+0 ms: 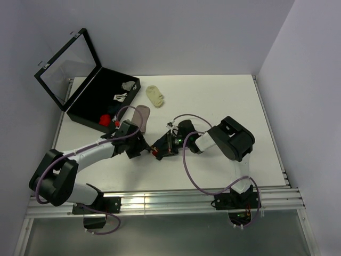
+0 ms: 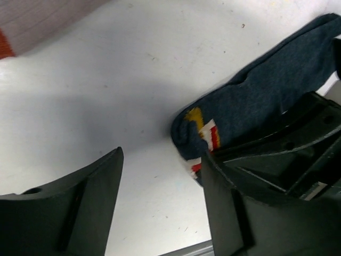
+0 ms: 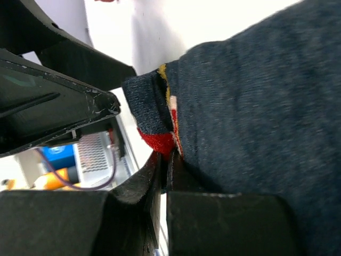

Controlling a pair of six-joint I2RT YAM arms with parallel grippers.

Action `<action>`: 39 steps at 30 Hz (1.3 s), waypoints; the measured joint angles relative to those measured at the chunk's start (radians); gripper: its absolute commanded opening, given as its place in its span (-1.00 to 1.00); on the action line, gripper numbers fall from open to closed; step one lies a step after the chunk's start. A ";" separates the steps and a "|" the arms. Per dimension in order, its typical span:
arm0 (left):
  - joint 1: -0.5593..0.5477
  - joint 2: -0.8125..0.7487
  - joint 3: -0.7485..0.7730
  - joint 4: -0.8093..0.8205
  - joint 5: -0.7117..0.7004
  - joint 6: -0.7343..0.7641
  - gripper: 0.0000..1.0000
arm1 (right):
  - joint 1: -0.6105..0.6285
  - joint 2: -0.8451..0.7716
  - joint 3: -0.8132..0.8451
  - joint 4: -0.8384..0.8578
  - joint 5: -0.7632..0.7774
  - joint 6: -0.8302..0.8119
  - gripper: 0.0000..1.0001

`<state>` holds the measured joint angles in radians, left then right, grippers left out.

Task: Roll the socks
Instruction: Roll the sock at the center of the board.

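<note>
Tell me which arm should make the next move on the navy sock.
Right, probably: the right gripper is shut on the edge of the navy sock, while the left gripper stands open beside it, gripping nothing.

Plain pale walls (image 1: 186, 32) are boxing in a white table (image 1: 213, 101) edged by aluminium rail (image 1: 176, 201), marking a robotics lab.

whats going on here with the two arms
The right gripper is shut on the patterned end of the navy sock, near the middle of the table. The left gripper is open, with one finger right against that sock. The pink sock lies beside the open black case. How far the navy sock is rolled is unclear.
</note>
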<state>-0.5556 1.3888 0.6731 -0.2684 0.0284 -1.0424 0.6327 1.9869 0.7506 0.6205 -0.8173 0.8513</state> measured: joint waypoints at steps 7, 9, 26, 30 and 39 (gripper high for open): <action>-0.004 0.047 0.000 0.053 0.001 0.000 0.04 | -0.014 0.036 0.000 0.047 -0.049 0.077 -1.00; -0.004 0.061 0.000 0.070 0.002 0.000 0.03 | -0.016 0.037 0.000 0.048 -0.051 0.083 -1.00; -0.005 0.180 0.050 0.152 0.048 -0.010 -0.46 | -0.022 0.034 0.046 -0.066 -0.056 0.038 -0.81; -0.005 0.199 0.071 0.137 0.053 -0.010 -0.66 | -0.020 -0.013 0.055 -0.156 -0.006 -0.030 -0.45; -0.008 0.241 0.154 0.032 0.049 0.014 -0.73 | 0.079 -0.253 0.055 -0.431 0.372 -0.287 -0.13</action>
<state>-0.5636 1.6299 0.8276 -0.2359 0.0772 -1.0286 0.7113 1.7336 0.8055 0.1890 -0.4454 0.5640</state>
